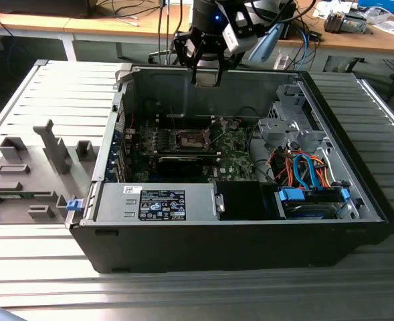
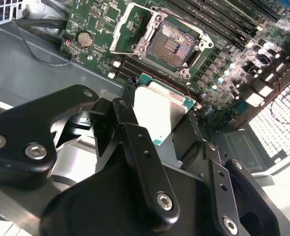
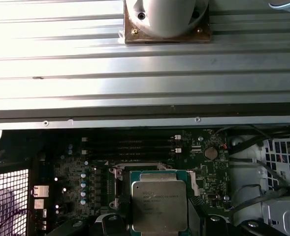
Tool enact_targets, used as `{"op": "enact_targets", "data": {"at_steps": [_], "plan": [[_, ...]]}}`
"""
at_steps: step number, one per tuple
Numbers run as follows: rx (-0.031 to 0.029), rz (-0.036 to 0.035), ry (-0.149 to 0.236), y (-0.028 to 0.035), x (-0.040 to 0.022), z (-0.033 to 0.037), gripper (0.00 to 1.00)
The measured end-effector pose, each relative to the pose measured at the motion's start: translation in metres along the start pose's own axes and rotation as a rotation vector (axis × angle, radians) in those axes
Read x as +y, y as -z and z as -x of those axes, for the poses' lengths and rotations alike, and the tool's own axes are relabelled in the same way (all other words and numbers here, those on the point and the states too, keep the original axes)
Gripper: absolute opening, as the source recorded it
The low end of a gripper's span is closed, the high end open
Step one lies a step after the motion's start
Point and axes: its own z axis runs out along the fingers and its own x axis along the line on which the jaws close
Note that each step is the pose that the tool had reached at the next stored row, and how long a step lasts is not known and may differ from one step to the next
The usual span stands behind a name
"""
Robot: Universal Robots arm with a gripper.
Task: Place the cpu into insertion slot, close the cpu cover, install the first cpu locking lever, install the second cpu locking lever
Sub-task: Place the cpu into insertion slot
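While the black two-fingered gripper (image 2: 157,123) hangs above the open black desktop computer case (image 1: 217,247), its fingers are clamped on the small square cpu with a silver-grey metal lid (image 2: 162,108). The cpu is held in the air over the green motherboard (image 2: 100,19), apart from the square dark insertion slot (image 2: 172,44). The thin silver cpu cover (image 2: 129,28) stands open at the slot's edge. Fine etched print crosses the chip's lid in the first wrist view. A black-and-white printed label (image 1: 162,204) marks the grey power supply (image 1: 116,200).
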Motion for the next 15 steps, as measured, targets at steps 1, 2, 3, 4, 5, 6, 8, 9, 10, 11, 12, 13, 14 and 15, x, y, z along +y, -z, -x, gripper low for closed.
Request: {"op": "enact_targets", "data": {"at_steps": [1,2,3,4,5,6,8,9,10,11,12,13,14,15], "plan": [[0.0000,0.0000,0.000,-0.0003,-0.0001,0.0000,0.54],[0.0000,0.0000,0.000,-0.0005,-0.0002,0.0000,0.54],[0.0000,-0.0001,0.000,-0.0007,-0.0002,0.0000,0.54],[0.0001,0.0000,0.000,-0.0008,-0.0002,0.0000,0.54],[0.0001,0.0000,0.000,-0.0011,-0.0003,0.0000,0.54],[0.0000,0.0000,0.000,-0.0012,-0.0003,0.0000,0.54],[0.0000,0.0000,0.000,-0.0015,-0.0004,0.0000,0.54],[0.0000,0.0000,0.000,-0.0018,-0.0004,0.0000,0.54],[0.0001,0.0000,0.000,-0.0019,-0.0005,0.0000,0.54],[0.0000,0.0000,0.000,-0.0020,-0.0005,0.0000,0.54],[0.0000,0.0000,0.000,-0.0022,-0.0005,0.0000,0.54],[0.0000,0.0000,0.000,-0.0023,-0.0005,0.0000,0.54],[0.0000,0.0000,0.000,-0.0026,-0.0006,0.0000,0.54],[0.0000,0.0000,0.000,-0.0028,-0.0006,0.0000,0.54]]}}
